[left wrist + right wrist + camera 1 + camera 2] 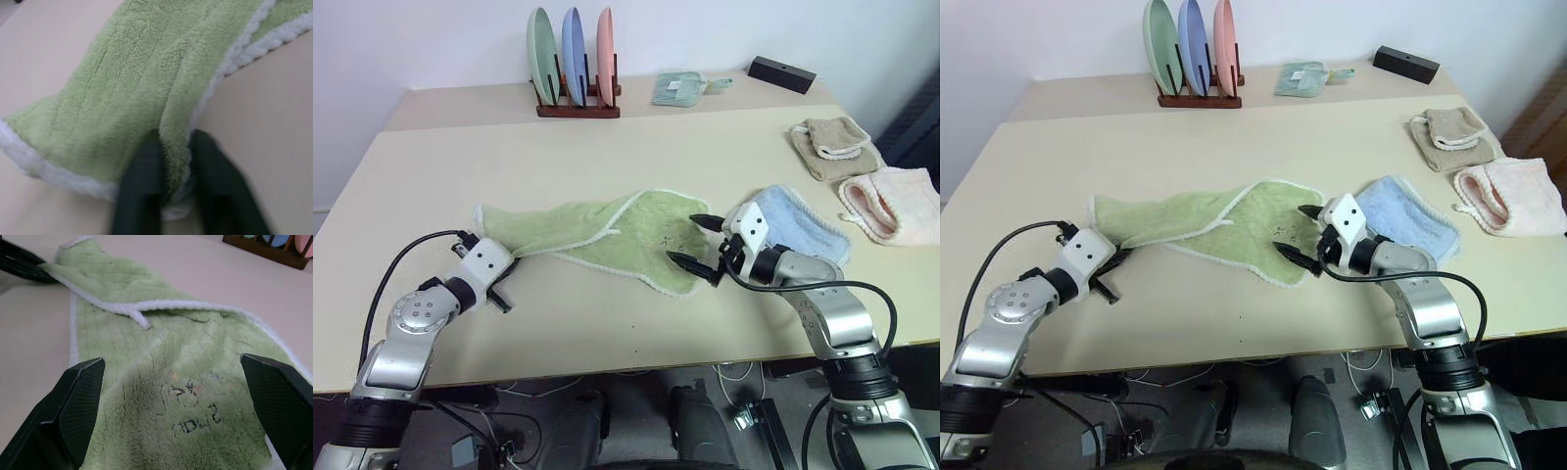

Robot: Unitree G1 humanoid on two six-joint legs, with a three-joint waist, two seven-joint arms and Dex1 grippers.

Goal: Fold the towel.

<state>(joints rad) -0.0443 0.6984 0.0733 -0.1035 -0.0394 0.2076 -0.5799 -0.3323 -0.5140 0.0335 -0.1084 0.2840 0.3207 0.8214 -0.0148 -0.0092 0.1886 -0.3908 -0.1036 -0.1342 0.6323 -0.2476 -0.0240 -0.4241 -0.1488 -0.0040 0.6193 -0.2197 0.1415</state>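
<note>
While the light green towel (607, 235) lies crumpled and partly folded over itself on the beige table (607, 147), the left gripper (171, 196) pinches its left-hand corner, fingers (139, 191) closed on the white-edged fabric. Over the towel's right end, the right gripper (697, 245) hovers with jaws spread wide, holding nothing. Just beyond it lies a light blue towel (798, 225). Beige (832, 147) and pink towels (891, 201) sit farther right; a plate rack (576, 69) stands at the back.
</note>
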